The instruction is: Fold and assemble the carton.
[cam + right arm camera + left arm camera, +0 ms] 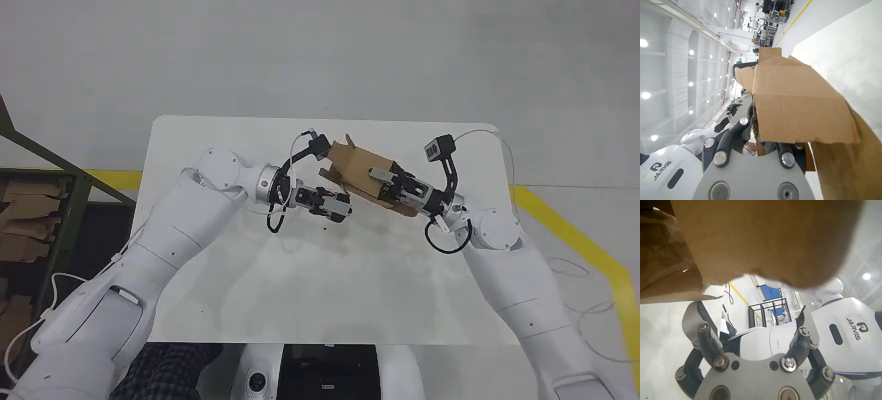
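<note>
Carton (362, 172) of brown cardboard sits over the far middle of the white table (250, 290), lying at a slant between the two arms, with loose flaps sticking out at its far-left end. The right gripper (400, 187) is at the carton's right end. In the right wrist view one edge of a panel runs down between that gripper's (762, 136) two linkages. A flat panel of the carton (797, 113) lies across one side of the claw and hides the fingertips. From what shows, this claw is clamped on the cardboard.

The left gripper (335, 203) is just beside the carton's near-left side. In the left wrist view this gripper (753, 313) stands wide, and its dark fingertips (703, 311) are far apart with nothing between them. The carton (761, 237) hangs just past those tips: a rounded flap edge and a creased side wall. I cannot tell whether the tips touch it.
</note>
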Available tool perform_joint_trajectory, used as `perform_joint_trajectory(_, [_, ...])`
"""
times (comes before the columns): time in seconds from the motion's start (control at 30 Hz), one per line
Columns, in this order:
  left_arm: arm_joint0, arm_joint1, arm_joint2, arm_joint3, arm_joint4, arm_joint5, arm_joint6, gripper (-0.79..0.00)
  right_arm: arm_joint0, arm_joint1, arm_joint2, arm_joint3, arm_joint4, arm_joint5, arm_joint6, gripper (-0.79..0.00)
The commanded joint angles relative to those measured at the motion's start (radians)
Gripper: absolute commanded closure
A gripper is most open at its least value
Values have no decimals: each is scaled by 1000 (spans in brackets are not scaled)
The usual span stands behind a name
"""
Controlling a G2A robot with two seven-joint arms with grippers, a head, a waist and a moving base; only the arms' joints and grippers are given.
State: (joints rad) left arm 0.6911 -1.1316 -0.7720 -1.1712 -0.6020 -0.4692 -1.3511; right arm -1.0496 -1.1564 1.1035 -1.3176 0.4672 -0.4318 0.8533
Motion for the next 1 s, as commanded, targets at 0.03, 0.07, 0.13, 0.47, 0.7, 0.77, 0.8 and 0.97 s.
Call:
perform_joint_trajectory(0.03, [5,1,-2,-2,1,-5,5,-785,-6,0,-1,-9,-6,1,3,0])
perform_joint_trajectory(0.07, [6,2,-3,-3,3,-7,7,-785,-8,-1,-1,-11,-8,1,4,0])
perform_joint_trajectory(0.13, [8,3,-4,-5,4,-10,10,-785,-9,0,3,-9,-13,3,4,0])
perform_joint_trajectory(0.47, [57,34,-60,-33,37,-19,19,-785,7,2,32,34,-31,-8,9,0])
perform_joint_trajectory(0.7, [116,65,-134,-65,45,-12,12,-785,13,7,48,40,-67,-28,43,0])
perform_joint_trajectory(0.77, [131,73,-154,-75,46,-7,7,-785,15,9,51,40,-78,-29,53,0])
perform_joint_trajectory(0.8, [138,77,-164,-78,46,-5,5,-785,17,10,53,38,-85,-31,60,0])
perform_joint_trajectory(0.97, [165,97,-218,-92,47,6,-5,-785,19,15,59,20,-121,-43,89,0])
